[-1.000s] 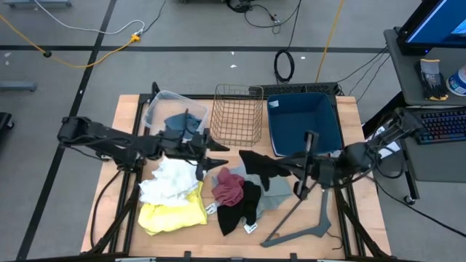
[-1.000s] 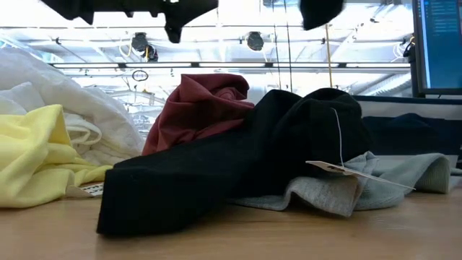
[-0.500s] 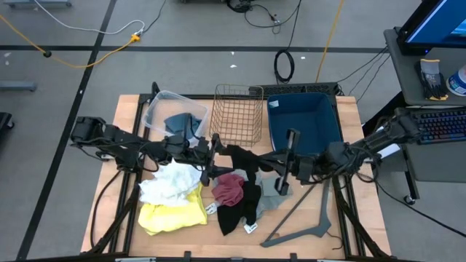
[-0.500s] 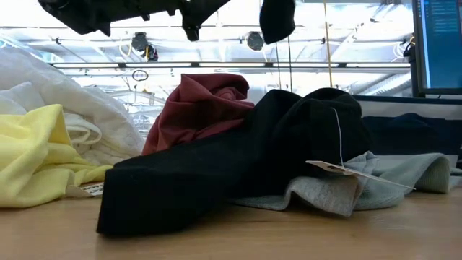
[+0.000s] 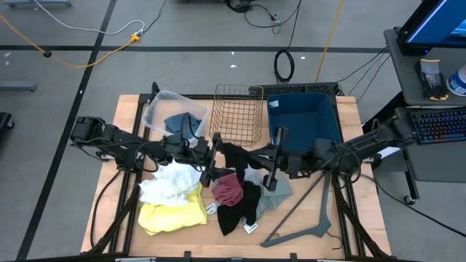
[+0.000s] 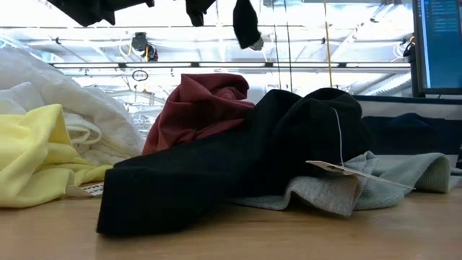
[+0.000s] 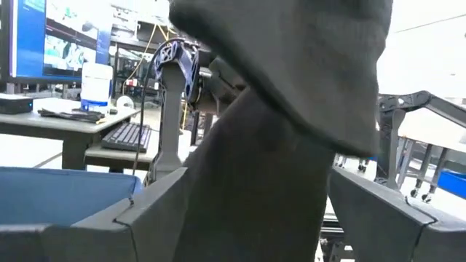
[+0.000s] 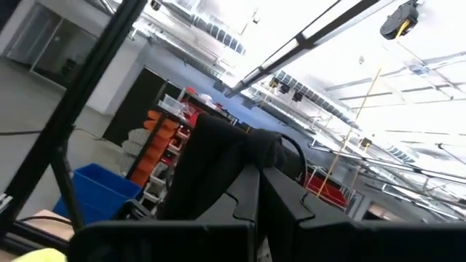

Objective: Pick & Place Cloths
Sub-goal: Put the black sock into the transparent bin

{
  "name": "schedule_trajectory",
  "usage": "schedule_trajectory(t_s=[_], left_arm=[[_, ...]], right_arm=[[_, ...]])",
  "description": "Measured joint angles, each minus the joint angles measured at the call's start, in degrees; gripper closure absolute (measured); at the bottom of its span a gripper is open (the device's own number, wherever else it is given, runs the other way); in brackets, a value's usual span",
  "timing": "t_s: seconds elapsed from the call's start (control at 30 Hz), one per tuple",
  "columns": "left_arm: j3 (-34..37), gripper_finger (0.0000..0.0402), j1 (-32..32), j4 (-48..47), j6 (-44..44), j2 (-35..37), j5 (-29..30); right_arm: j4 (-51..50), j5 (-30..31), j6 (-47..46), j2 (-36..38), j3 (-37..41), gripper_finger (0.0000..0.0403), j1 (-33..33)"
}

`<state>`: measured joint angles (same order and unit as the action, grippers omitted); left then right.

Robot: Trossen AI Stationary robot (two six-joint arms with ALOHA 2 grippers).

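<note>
Two arms meet over the middle of the tabletop (image 5: pixel 127 105), and between them we see a black cloth (image 5: pixel 234 156) hanging in the air. The right end effector (image 5: pixel 251 159) is pinched shut on that cloth; in the right wrist view the dark fabric (image 8: pixel 218 164) drapes over its closed fingers. The left end effector (image 5: pixel 212 157) sits just left of the cloth with its jaws spread wide. In the left wrist view the fabric (image 7: pixel 284 109) fills the gap between its fingers (image 7: pixel 378 211), but we cannot tell whether they touch it. From table height a strip of the cloth (image 6: pixel 245 22) dangles well above the pile.

Below lie the other cloths. A white cloth (image 5: pixel 169 180) rests at the left, with a yellow cloth (image 5: pixel 173 215) nearer to us and touching it. A maroon cloth (image 5: pixel 228 188) sits in the middle, partly lying on a second black cloth (image 5: pixel 239 207) that carries a tag. A light grey cloth (image 5: pixel 273 193) lies to its right, its edge tucked under the black one in the low view. A blue-grey cloth (image 5: pixel 183 122) lies inside the clear bin (image 5: pixel 159 102) at the far left of the tabletop.

Along the far edge, right of that bin, stand a wire basket (image 5: pixel 238 115) and then a blue bin (image 5: pixel 306 116). A grey hanger (image 5: pixel 306 225) lies on the near right part of the tabletop, apart from the pile.
</note>
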<state>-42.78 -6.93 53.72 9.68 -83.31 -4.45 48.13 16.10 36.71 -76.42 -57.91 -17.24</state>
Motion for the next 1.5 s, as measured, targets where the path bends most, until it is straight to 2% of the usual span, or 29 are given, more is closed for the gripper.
schedule_trajectory(t_s=[0.6,0.73,0.83,0.93,1.17,1.2,1.4,1.5], left_arm=[[-0.04,0.0080,0.04,-0.03,-2.06,0.00,2.19],[-0.07,0.0089,0.09,-1.56,-2.26,0.00,5.38],[-0.07,0.0120,0.51,-4.57,-2.05,0.00,7.36],[-0.07,0.0177,0.92,-5.77,-1.84,0.00,7.58],[-0.07,0.0374,1.68,-5.50,-3.15,0.00,7.14],[-0.07,0.0387,1.68,-5.50,-3.24,0.00,7.08],[-0.07,0.0397,1.65,-6.85,-3.06,0.03,7.35],[-0.07,0.0397,1.68,-9.16,-3.07,1.01,9.42]], right_arm=[[5.49,0.08,-0.07,-6.20,0.04,0.0403,3.13],[6.50,-0.16,-0.08,-7.65,0.04,0.0403,3.00],[6.89,-1.24,-0.98,-8.14,0.04,0.0403,3.05],[6.42,-1.42,-2.54,-8.18,0.04,0.0403,3.02],[5.16,-1.40,-3.06,-8.18,0.04,0.0401,2.84],[4.90,-1.34,-3.06,-8.18,0.04,0.0399,2.70],[0.18,-1.20,-5.58,-8.18,0.04,0.0380,1.63],[-4.06,-1.12,-7.18,-8.18,0.04,0.0370,0.72]])
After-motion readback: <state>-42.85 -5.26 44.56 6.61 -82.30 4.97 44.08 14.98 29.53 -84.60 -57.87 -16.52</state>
